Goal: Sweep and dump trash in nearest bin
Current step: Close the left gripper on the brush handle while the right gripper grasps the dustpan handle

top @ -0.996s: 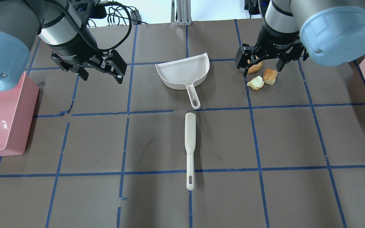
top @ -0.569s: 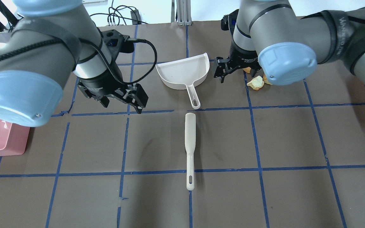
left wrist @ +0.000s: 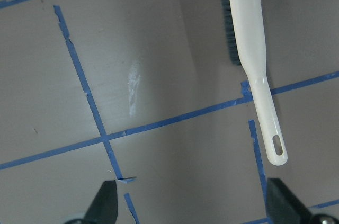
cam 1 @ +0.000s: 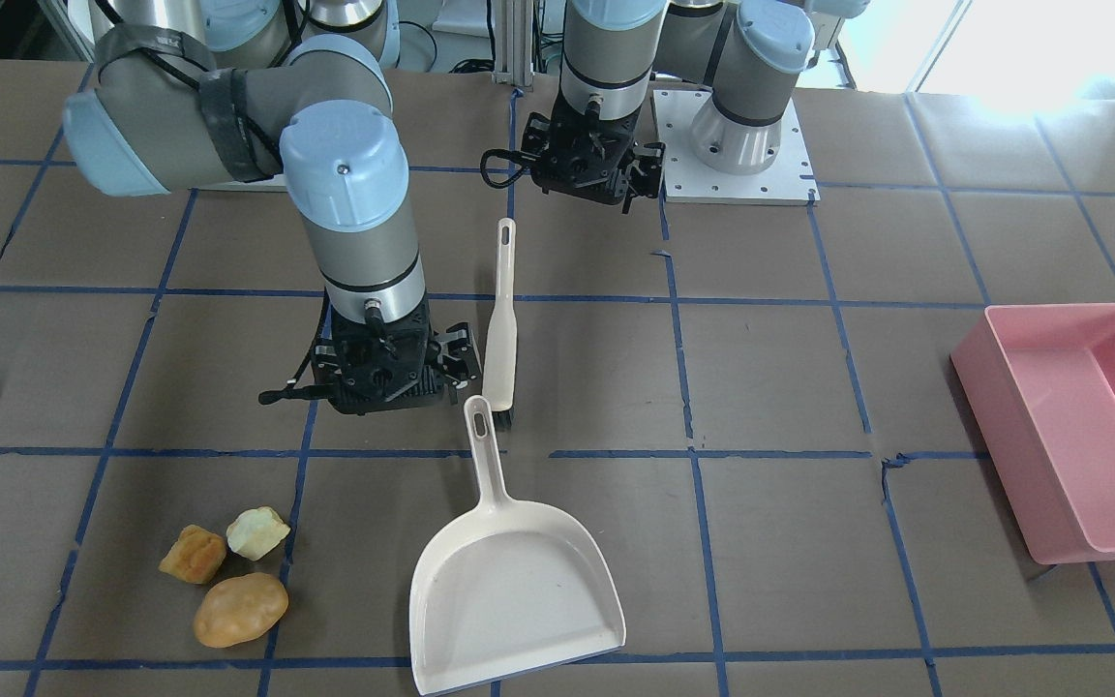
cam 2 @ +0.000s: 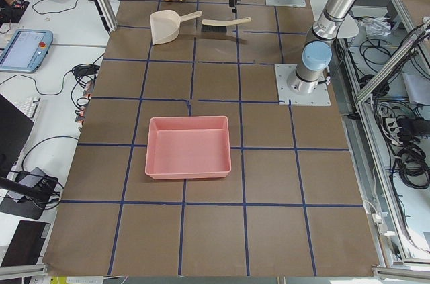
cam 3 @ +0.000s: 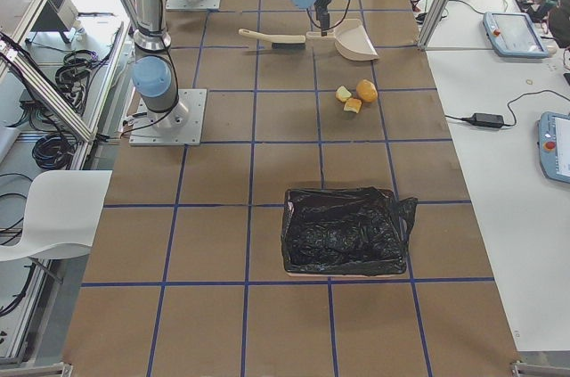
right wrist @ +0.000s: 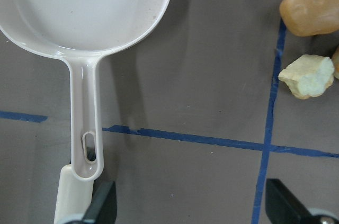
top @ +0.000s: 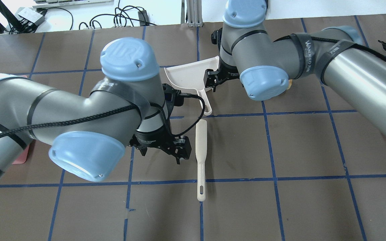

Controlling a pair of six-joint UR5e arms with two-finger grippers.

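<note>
Reading across the front-facing view from its left edge, we find the trash clustered on the brown table (cam 1: 809, 387): the golden-brown chunk (cam 1: 193, 554), the pale yellow-green chunk (cam 1: 257, 532) just beside it, and the orange-brown lump (cam 1: 240, 609) nearest the camera; all three rest on the tabletop, apart from the dustpan (cam 1: 509, 600). Next, the right gripper (cam 1: 385, 392) hangs fingers-down beside the tip of the dustpan's handle; in its wrist view we see its fingers (right wrist: 103, 203) spread wide with nothing between them. The dustpan lies flat, mouth toward the camera, handle toward the robot; the brush (cam 1: 501, 319) lies roughly in line with it, bristle end just beside the handle's tip; we cannot tell whether they touch. Further right and nearer the base, the left gripper (cam 1: 596, 169) hangs above the table; its wrist view shows its fingers (left wrist: 106, 203) likewise spread, empty, the end of the brush's handle just ahead of one of them. At the far right the pink bin (cam 1: 1080, 426) sits open, well apart from the trash.
</note>
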